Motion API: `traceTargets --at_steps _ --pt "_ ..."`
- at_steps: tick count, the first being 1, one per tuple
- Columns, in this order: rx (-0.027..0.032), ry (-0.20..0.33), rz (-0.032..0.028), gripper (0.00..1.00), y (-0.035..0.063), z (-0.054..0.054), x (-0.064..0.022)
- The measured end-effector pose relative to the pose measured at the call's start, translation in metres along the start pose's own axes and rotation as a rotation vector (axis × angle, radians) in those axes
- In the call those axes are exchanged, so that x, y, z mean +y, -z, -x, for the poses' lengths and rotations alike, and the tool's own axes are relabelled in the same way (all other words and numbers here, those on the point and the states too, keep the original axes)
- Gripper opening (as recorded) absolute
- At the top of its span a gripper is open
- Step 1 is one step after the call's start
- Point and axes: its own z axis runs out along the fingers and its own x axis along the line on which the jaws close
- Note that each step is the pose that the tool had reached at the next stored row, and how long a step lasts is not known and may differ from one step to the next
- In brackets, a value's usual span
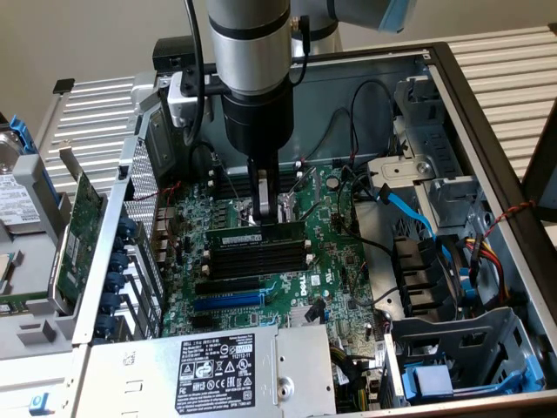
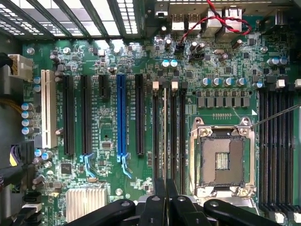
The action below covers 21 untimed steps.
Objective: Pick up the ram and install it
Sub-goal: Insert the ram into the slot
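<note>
ram (image 1: 283, 233): upright on its long edge, over the black memory slots (image 1: 257, 261), at their 12 o'clock side in the exterior view.
tool (image 1: 264, 214): closed on the ram's top edge, near mid-length.
seating: cannot tell whether it is pushed home.
power supply (image 1: 213, 370): at the ram's 6 o'clock.

Far side, exterior view's left: plain beige wall (image 1: 87, 35), matte, unmarked. Bench (image 1: 509, 52): ribbed metal top of parallel light-grey slats, visible at the far left and far right of the exterior view. Dark upright panel (image 1: 544, 165) stands at the exterior view's right edge, over the bench; cannot tell what it is. Light: even and diffuse, soft sheen on the slats, no hard shadows.
</note>
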Motion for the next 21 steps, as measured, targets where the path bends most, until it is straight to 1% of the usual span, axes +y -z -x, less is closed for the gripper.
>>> traceTargets --at_steps 3,6,9,13,21 --pt "-0.0001 0.0 0.0 0.13 -0.0007 -0.0001 0.0" --pt "0.0044 0.0 -0.0001 0.13 -0.002 -0.0002 -0.0001" --pt "0.0055 0.0 -0.0003 0.13 -0.0029 -0.0002 0.0" --pt "0.0088 0.0 -0.0004 0.13 -0.0049 -0.0002 0.0" --pt "0.0108 0.0 -0.0005 0.13 -0.0086 -0.0006 0.0002"
